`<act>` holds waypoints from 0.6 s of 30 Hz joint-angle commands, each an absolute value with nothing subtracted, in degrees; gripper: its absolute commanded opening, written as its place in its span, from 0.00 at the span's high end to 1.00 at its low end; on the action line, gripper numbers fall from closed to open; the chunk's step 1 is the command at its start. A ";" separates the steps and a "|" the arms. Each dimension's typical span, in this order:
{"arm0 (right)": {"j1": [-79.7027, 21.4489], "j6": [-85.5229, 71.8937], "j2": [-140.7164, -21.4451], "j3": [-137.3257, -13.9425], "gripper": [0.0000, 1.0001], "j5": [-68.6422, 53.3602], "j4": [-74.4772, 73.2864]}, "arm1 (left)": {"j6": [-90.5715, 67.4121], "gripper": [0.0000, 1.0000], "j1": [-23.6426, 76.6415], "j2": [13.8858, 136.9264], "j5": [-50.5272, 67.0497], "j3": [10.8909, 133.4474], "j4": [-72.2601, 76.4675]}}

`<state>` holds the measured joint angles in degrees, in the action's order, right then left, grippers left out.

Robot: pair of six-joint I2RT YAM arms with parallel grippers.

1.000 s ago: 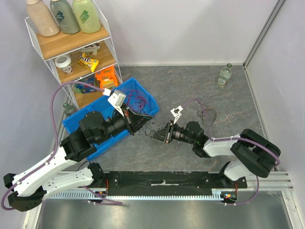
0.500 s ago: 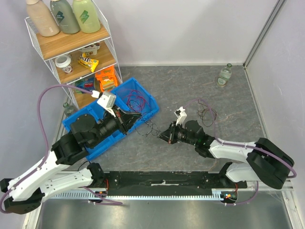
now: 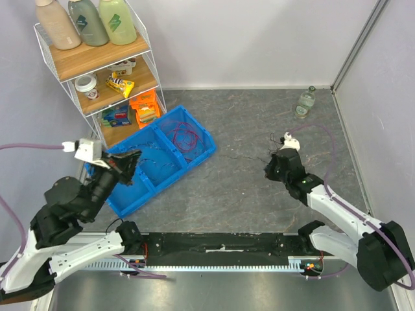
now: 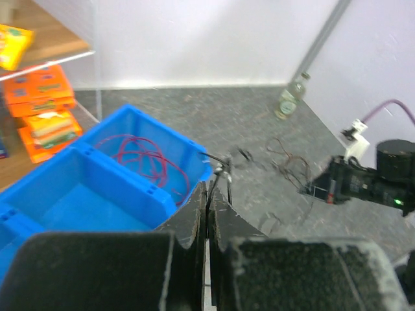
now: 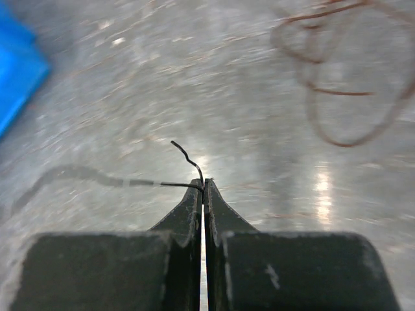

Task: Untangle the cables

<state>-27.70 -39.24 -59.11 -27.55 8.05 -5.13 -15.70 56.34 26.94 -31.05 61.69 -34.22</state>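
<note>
My left gripper [image 3: 131,157] hangs over the left end of the blue bin [image 3: 149,184]. In the left wrist view it [image 4: 209,188] is shut on a thin black cable [image 4: 224,173] that leads off to the right. A red cable bunch [image 3: 185,137] lies in the bin's right compartment [image 4: 146,159]. My right gripper [image 3: 268,169] is low over the floor, shut on a thin black cable [image 5: 185,159] that trails left. A dark reddish cable bunch [image 3: 281,140] lies on the floor just beyond it [image 5: 343,84].
A wire shelf [image 3: 97,65] with bottles and orange boxes stands at the back left, beside the bin. A glass bottle [image 3: 306,102] stands at the back right by the wall [image 4: 290,98]. Grey floor [image 3: 233,188] lies between the arms.
The two grippers were close together mid-floor and have pulled apart: left back toward the bin's left end, right toward the right. The right gripper closed on the black cable.
</note>
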 commanded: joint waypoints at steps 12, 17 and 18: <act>-3.53 -30.77 -53.79 -45.25 1.00 20.58 -24.79 | -15.64 0.98 56.42 10.90 -46.42 64.16 -46.23; -3.43 -28.13 -53.44 -45.79 1.00 5.40 -17.77 | -15.12 0.98 56.34 12.47 -31.68 63.02 -44.56; -3.43 -27.25 -53.87 -45.70 1.00 1.97 -16.62 | -14.42 0.98 56.42 13.96 -26.94 62.84 -44.39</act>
